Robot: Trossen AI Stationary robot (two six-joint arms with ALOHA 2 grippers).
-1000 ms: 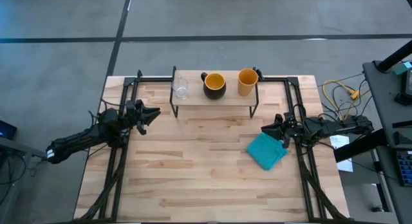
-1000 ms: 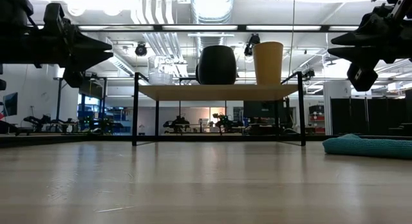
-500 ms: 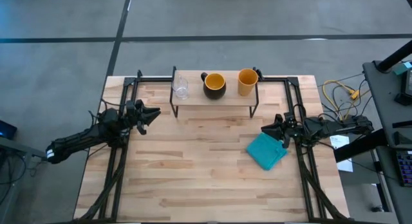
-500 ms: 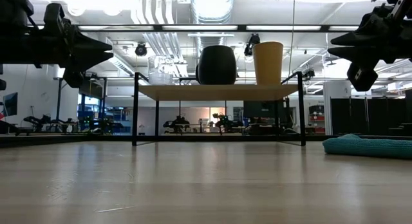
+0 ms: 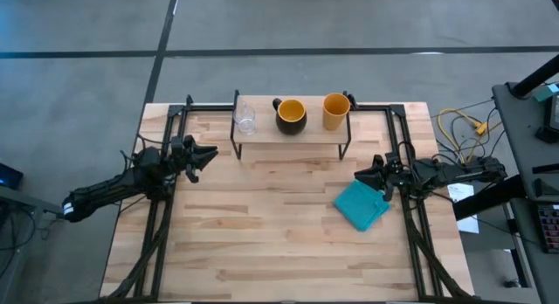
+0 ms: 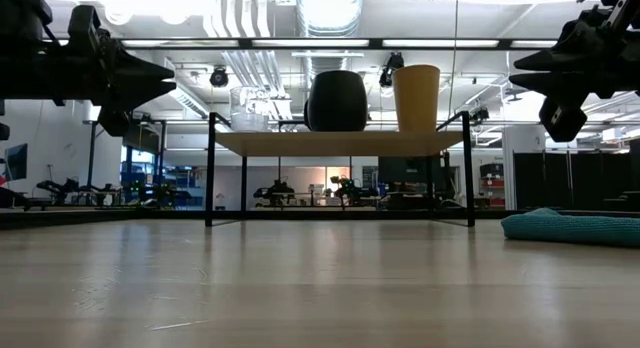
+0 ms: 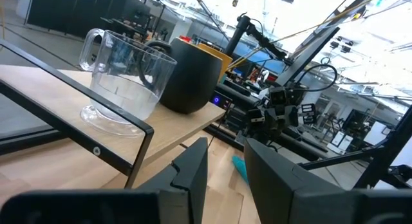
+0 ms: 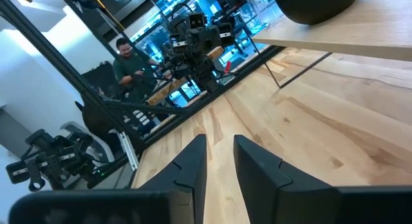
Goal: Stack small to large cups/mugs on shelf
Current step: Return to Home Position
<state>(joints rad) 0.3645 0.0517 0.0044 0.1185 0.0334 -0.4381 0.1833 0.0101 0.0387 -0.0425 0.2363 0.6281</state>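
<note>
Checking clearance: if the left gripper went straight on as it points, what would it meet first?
Likely the right gripper or arm across the table, ahead of the left gripper, though it might pass above.

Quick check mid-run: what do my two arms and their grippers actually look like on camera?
The left arm and right arm are slim, jointed and matte black. The left gripper and right gripper each end in two flat black fingers with angular, wedge-shaped tips. No markings show.
</note>
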